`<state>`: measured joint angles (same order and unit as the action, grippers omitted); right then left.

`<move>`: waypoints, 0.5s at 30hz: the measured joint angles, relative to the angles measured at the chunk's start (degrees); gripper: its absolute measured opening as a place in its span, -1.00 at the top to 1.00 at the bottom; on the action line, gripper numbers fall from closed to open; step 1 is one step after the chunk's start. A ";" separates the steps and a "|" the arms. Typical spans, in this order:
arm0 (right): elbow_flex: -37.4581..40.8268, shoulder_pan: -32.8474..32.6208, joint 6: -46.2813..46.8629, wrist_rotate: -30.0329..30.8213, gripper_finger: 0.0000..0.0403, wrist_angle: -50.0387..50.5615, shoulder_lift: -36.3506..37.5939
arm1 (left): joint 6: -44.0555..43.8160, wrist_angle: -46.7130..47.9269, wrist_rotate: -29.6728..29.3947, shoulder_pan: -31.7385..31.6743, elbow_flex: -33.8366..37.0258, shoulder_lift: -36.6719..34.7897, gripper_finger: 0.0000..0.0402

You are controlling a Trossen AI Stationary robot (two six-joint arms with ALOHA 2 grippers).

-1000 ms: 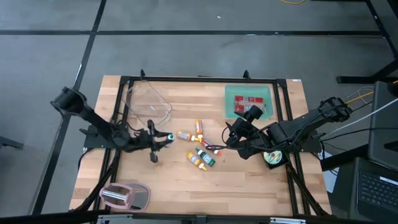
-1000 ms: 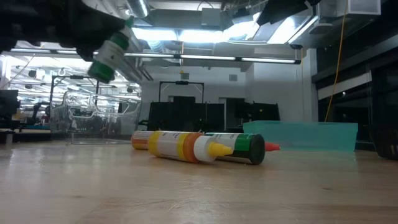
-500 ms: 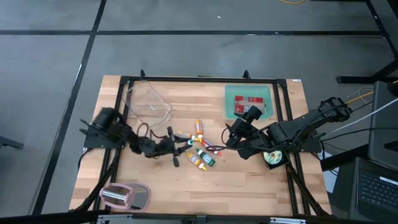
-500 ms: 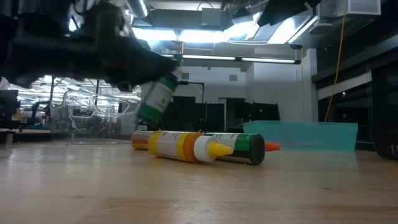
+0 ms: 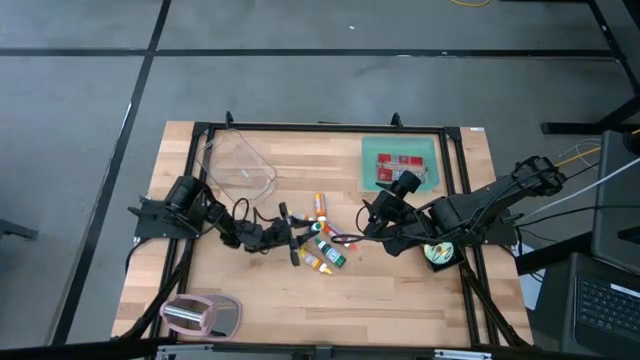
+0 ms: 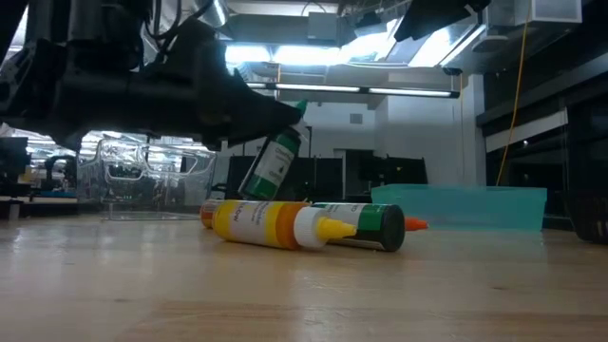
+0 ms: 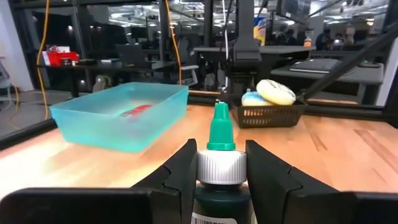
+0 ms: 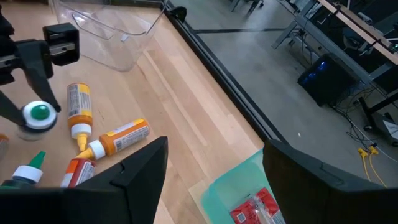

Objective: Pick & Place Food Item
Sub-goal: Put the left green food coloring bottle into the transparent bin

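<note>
My left gripper reaches in level from the table's left, shut on a dark bottle with a white collar and green cap, tilted in the low view. Just beneath and beyond it, several sauce bottles lie on their sides in a loose cluster on the wood. My right gripper hangs open above the table right of the cluster, nothing between its fingers. My left gripper pinches the bottle by the white collar between its two fingers, which come level from the table's left. The bottle leans, its cap up and toward the right. Whether its base touches the lying bottles I cannot tell.
A clear plastic container stands far left. A teal bin with a red packet sits far right. A pink item lies near left, a round item by the right arm's base.
My left gripper has travelled toward the table's right and sunk, carrying the green-capped bottle from the left side to just above the cluster of lying bottles. The bottle has kept its lean. Most of the move came early.
</note>
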<state>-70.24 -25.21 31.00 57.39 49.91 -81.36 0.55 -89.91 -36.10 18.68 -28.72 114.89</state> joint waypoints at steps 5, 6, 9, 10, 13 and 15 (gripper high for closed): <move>0.00 0.00 0.00 0.00 -0.28 0.00 0.00 | 2.15 0.00 4.10 -1.75 -1.85 0.00 0.47; 0.00 0.00 -0.01 0.00 -0.28 0.00 0.00 | 2.17 0.00 5.22 -2.23 -2.10 0.00 0.47; 0.00 0.00 -0.01 0.00 -0.28 0.00 0.00 | 2.11 0.01 6.67 -3.18 -2.32 0.49 0.47; 0.00 0.00 -0.02 -0.01 -0.28 -0.01 0.00 | 1.86 0.01 6.64 -3.26 -2.28 0.50 0.47; 0.00 0.00 -0.02 -0.23 -0.28 -0.02 0.00 | 0.71 0.04 6.79 -3.23 -2.17 1.96 0.47; 0.00 0.00 -0.02 -0.93 -0.28 -0.02 0.00 | -0.29 -0.07 6.91 -3.19 -2.19 3.55 0.47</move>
<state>-70.24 -25.21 30.98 56.45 49.89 -81.36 0.26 -89.98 -29.20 15.49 -30.91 118.44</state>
